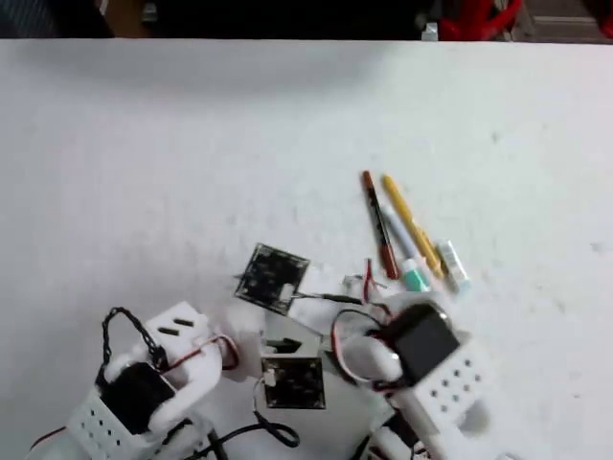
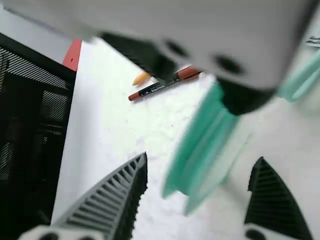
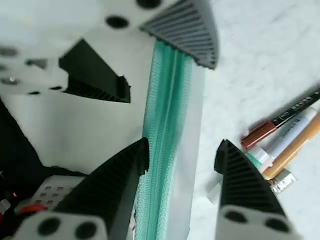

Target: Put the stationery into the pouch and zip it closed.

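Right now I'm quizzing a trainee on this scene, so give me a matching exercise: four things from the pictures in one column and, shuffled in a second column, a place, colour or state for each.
Things
1. pouch zip
2. brown pen
3. yellow pen
4. right gripper

Place, colour or state
A. open, with the zip between its fingers
B. teal
C. on the table, left of the white marker in the high view
D. on the table, right of the white marker in the high view

Pairs: 1-B, 2-C, 3-D, 4-A
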You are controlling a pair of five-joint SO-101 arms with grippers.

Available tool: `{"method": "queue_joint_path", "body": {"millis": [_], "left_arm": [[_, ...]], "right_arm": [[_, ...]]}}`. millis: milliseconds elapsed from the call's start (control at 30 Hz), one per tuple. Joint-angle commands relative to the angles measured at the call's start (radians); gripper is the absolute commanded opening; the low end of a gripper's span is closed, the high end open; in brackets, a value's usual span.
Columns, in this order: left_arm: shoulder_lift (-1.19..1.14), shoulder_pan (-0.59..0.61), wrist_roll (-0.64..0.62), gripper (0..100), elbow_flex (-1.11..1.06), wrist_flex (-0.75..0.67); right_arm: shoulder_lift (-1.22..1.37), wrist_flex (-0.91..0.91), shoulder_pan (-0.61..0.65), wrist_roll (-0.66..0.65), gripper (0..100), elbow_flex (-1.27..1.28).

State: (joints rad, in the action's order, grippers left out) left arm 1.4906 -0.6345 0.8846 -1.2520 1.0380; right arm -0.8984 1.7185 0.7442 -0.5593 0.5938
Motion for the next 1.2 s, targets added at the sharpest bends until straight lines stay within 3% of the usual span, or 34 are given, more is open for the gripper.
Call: {"method": "queue_joint_path", "body": {"millis": [0,267,500,633,800,933,1033,1100,1167], "left_arm": [[0.013,0.036,-0.009,32,0.006,-0.057],[0.013,0.041,-0.012,32,0.006,-0.081],[0.013,0.07,-0.046,32,0.002,-0.138],[0.012,0.013,-0.12,32,-0.014,-0.155],[0.012,0.002,-0.121,32,-0.064,-0.164],[0.013,0.002,-0.121,32,-0.075,-0.084],[0.013,0.002,-0.126,32,-0.074,-0.057],[0.013,0.002,-0.176,32,-0.074,-0.055],[0.013,0.002,-0.23,32,-0.074,-0.058]], "right_arm": [[0.027,0.013,-0.021,-0.017,20.6,0.0],[-0.038,0.01,-0.093,-0.092,20.5,0.043],[-0.062,0.005,-0.311,-0.302,9.4,0.083],[-0.065,0.001,-0.433,-0.339,9.1,0.084],[-0.068,-0.051,-0.576,-0.422,8.7,0.084],[-0.071,-0.091,-0.631,-0.42,9.1,0.043],[-0.065,-0.091,-0.639,-0.339,7.6,-0.103],[-0.051,-0.107,-0.631,-0.31,0.8,-0.155],[-0.018,-0.151,-0.639,-0.311,2.9,-0.153]]}}
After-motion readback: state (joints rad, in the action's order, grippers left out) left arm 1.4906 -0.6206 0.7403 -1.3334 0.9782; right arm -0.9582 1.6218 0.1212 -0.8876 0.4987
